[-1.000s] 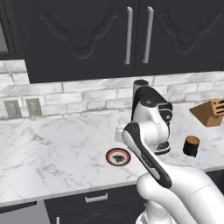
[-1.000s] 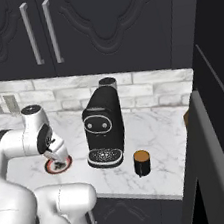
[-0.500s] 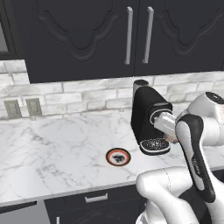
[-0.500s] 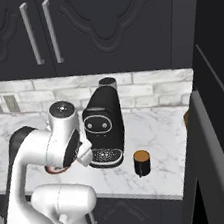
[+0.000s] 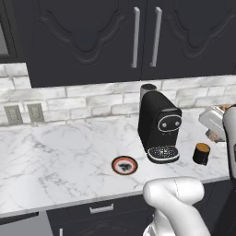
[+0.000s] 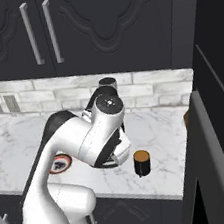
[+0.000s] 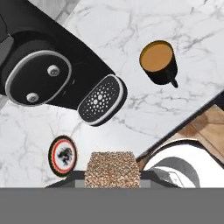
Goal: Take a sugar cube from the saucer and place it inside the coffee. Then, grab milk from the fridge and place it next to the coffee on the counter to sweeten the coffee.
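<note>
Right base view: arm covers most of coffee machine (image 6: 107,84) and left edge of saucer (image 6: 58,163). Hand view: gripper (image 7: 113,174) fingertips visible on either side of sugar cube (image 7: 113,168).

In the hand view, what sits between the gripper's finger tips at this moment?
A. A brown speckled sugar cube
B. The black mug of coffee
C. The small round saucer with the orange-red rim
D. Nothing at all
A: a brown speckled sugar cube fills the gap at the gripper, while the small round saucer with the orange-red rim and the black mug of coffee stand apart on the white marble counter.
</note>
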Motion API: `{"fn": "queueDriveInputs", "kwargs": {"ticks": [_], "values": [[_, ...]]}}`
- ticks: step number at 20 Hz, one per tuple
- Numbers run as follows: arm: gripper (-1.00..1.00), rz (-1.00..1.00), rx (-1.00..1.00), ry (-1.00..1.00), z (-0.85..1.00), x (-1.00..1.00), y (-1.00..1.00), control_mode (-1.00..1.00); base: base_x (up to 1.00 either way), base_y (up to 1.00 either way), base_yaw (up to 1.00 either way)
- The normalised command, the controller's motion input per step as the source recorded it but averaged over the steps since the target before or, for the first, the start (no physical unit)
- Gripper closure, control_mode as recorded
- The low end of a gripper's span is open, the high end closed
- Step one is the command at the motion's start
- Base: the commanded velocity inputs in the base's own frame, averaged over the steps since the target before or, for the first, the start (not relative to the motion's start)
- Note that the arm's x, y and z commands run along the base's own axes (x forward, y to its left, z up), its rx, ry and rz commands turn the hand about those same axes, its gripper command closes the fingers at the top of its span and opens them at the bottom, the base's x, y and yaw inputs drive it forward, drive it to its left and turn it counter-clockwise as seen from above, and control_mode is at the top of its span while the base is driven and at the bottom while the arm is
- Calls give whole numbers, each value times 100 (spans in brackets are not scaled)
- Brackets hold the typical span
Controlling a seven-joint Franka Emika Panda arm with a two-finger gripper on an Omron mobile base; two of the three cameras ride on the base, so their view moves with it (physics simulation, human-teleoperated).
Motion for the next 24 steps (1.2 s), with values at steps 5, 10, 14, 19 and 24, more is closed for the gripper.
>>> {"fn": "queueDriveInputs", "kwargs": {"ticks": [5, 10, 14, 19, 24], "values": [[100, 5, -21, 0, -12, 71, -63, -100, 0, 0, 0], [100, 19, -15, 5, -26, 48, -38, -100, 0, 0, 0], [100, 23, -12, 6, -45, 5, -34, -100, 0, 0, 0], [100, 24, 0, 1, -27, 0, -19, -100, 0, 0, 0], [100, 18, 0, 0, -24, 8, -5, -100, 0, 0, 0]]}}
